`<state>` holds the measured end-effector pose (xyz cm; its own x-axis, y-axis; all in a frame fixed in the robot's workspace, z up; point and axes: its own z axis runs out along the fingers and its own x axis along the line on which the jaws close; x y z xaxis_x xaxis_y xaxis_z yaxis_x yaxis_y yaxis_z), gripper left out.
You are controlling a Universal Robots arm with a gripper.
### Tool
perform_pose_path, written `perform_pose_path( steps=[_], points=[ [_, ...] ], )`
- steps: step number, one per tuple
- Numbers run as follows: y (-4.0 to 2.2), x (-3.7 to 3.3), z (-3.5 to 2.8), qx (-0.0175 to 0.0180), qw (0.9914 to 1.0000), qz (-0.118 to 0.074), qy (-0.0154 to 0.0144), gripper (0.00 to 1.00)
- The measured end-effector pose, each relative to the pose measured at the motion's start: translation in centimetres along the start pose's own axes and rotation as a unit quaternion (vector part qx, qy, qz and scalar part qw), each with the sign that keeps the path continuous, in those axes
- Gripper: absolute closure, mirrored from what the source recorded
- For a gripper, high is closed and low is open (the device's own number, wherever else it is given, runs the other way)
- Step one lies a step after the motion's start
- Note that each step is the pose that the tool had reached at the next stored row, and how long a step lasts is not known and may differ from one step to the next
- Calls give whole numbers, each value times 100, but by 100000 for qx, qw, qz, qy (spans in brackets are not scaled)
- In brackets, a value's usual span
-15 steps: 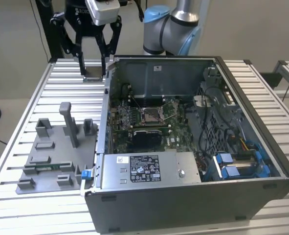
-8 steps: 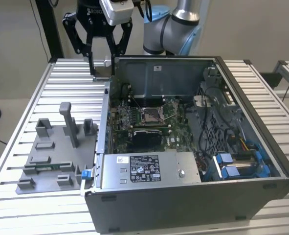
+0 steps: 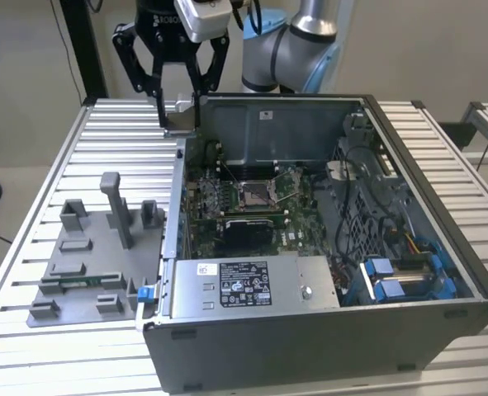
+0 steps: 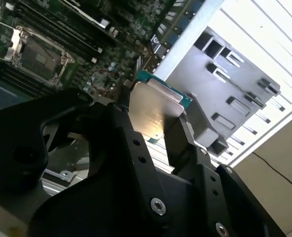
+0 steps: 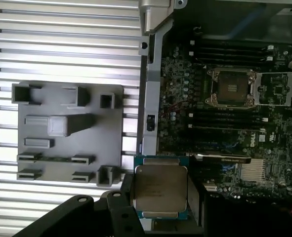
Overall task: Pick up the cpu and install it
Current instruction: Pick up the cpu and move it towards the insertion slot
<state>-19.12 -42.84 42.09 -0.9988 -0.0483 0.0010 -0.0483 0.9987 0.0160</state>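
Arm [image 3: 301, 45] poised above case [image 3: 310, 351] corner | jaws pointing down, clamped on cpu [image 5: 159, 191]

Slatted metal table [image 3: 111, 140], two loads.
A grey fixture tray [image 3: 95, 247] lies flat towards the exterior view's left; just beside it, perhaps touching, stands the open computer case [image 3: 310, 346].

Big black label [image 3: 244, 285] on the power supply [image 3: 314, 276], packed with white print and symbols, all too small to read. A smaller white sticker [image 3: 266, 115] sits on the back wall of the computer case [image 3: 310, 351], also unreadable. In the first wrist view there's white lettering [image 5: 257, 140] on the motherboard [image 5: 180, 94]. Faint marks cross the metal top of the cpu [image 5: 159, 187], illegible. White letters on the housing of the gripper [image 3: 178, 124], cut off.
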Motion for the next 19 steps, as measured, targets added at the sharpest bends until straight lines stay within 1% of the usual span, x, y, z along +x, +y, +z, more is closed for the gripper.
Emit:
perform_pose_path(
  steps=[5,10,14,16,19],
  points=[
    [-9,-206,0,-2,100000,2,33,100],
    [-14,-390,-1,3,100000,3,38,100],
    [-15,-558,0,0,100000,4,35,100],
    [-5,-633,1,1,100000,4,32,100],
    [40,-718,4,-1,100000,-1,34,100]
  ],
)
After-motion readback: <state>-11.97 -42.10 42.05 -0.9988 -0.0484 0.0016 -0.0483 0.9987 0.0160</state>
